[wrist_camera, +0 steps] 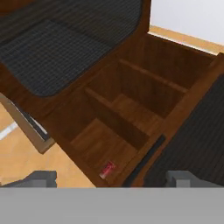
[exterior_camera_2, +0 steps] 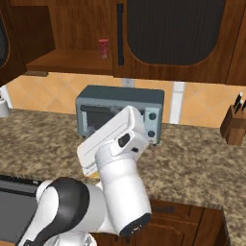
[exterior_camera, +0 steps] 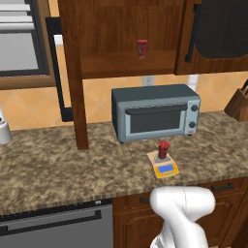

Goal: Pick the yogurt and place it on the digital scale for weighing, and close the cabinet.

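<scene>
A small red cup, the yogurt (exterior_camera: 163, 149), stands upright on the digital scale (exterior_camera: 165, 169), in front of the toaster oven on the counter. A second similar red cup (exterior_camera: 142, 48) (exterior_camera_2: 103, 48) (wrist_camera: 107, 169) sits on the bottom shelf of the cabinet (exterior_camera: 126, 29) (exterior_camera_2: 72, 29) (wrist_camera: 131, 100). The cabinet's left door (exterior_camera: 72, 72) is swung wide open and its right door (exterior_camera: 218, 29) (exterior_camera_2: 173, 33) is closed. My gripper (wrist_camera: 111, 181) is open with nothing between its fingers, and it looks up into the cabinet's shelves from below.
A grey toaster oven (exterior_camera: 155, 111) (exterior_camera_2: 120, 110) stands at the back of the granite counter (exterior_camera: 58, 164). At the right there is a knife block (exterior_camera: 240, 104) (exterior_camera_2: 234, 125). Drawers and a dishwasher (exterior_camera: 53, 227) sit under the counter. My arm (exterior_camera_2: 115, 158) hides the counter's middle in the right base view.
</scene>
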